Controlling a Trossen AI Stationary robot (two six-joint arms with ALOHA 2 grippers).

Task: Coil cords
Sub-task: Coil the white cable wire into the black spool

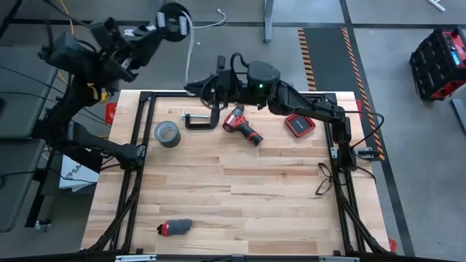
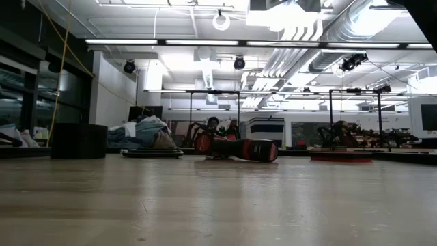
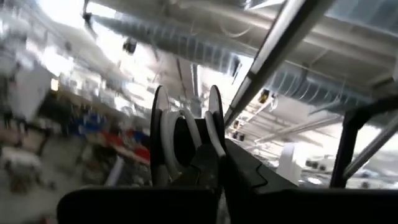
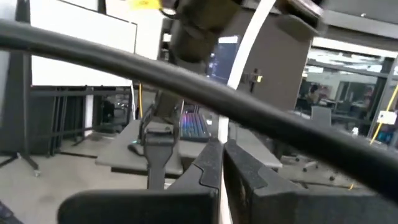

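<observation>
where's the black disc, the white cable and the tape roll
black disc (image 1: 172,17), high view, on its round face
white cable (image 1: 191,54), high view, mid hanging strand
tape roll (image 1: 167,134), high view, flat on the table

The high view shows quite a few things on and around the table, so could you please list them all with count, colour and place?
white cable: one, white, hanging from the disc beyond the table's far edge
disc: one, black, held up past the far left corner
tape roll: one, grey, far left of the table
clamp: one, black, beside the tape roll
drill: one, red and black, far centre
red case: one, red and black, far right
small red and black tool: one, near edge
table: one, pale wood
left tool: shut on the disc
right tool: shut on the white cable, at the far edge
</observation>
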